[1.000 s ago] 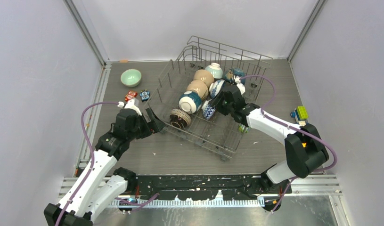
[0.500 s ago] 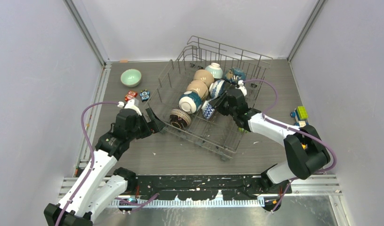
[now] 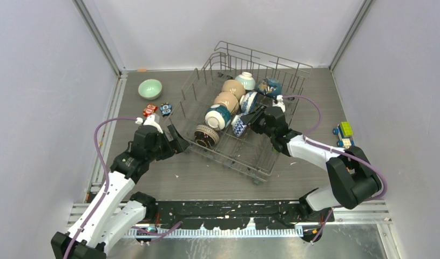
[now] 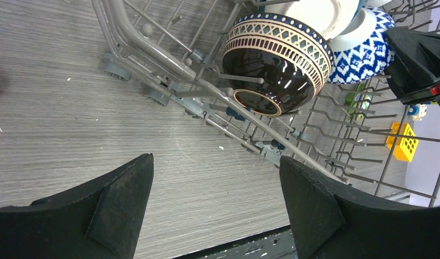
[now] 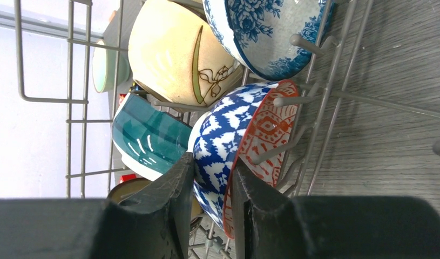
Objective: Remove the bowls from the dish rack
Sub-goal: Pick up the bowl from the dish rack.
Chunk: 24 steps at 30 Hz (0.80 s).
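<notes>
Dish rack [image 3: 254, 162] sits at centre of the top view, set at an angle on the grey table [image 3: 153, 172]. Several bowls stand on edge among its tines. One mint green bowl [image 3: 150, 88] sits upright on the table at upper left, well apart from the rack.

Right gripper [image 5: 212, 162]: inside the rack, at the blue-and-white patterned bowl [image 5: 228, 129] with the red interior. The right wrist view shows one finger against the outer wall and the other over the red inside, closed on the rim between them. The bowl rests against the tines. Beside it in that view are a tan bowl [image 5: 174, 54], a blue floral bowl [image 5: 261, 32] and a teal bowl [image 5: 147, 137].

Left gripper [image 4: 216, 162]: fingers spread wide, holding nothing, above bare table just outside the rack's lower-left edge in the top view. The dark brown bowl [image 4: 271, 65], with a patterned band at its rim, lies on its side just within the rack wire in the upper middle of the left wrist view.

A small red block [image 3: 149, 110] lies on the table left of the rack.
</notes>
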Motion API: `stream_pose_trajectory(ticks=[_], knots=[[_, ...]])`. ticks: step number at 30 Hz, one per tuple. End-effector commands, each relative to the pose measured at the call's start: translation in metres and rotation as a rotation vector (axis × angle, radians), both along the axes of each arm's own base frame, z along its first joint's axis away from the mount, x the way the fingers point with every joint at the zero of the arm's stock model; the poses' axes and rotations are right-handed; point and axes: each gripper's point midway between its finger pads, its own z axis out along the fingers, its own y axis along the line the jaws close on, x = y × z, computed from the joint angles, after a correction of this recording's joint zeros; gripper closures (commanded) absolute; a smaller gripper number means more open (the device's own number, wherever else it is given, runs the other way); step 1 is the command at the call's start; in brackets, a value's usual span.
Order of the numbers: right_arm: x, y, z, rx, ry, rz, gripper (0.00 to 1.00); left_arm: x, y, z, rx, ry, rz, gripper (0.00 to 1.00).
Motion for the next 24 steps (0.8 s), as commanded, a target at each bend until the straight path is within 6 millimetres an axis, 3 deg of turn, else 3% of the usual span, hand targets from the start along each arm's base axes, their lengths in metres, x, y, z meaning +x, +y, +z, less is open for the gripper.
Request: stream_pose_trajectory(ticks=[1,5,9,24], knots=[[-0.007,-0.004,0.008,0.018,-0.048,0.012,0.78,0.002,0.0,0.001,-0.002,-0.004,0.011,0.13],[-0.01,-0.003,0.016,0.046,-0.073,0.028,0.84,0.003,0.002,0.003,0.007,-0.006,0.015,0.13],[-0.012,0.001,0.023,0.062,-0.091,0.066,0.98,0.003,0.001,0.003,0.001,-0.004,0.017,0.13],[-0.015,0.005,0.061,0.113,-0.189,0.118,0.99,0.001,0.001,0.006,-0.01,-0.006,0.021,0.13]])
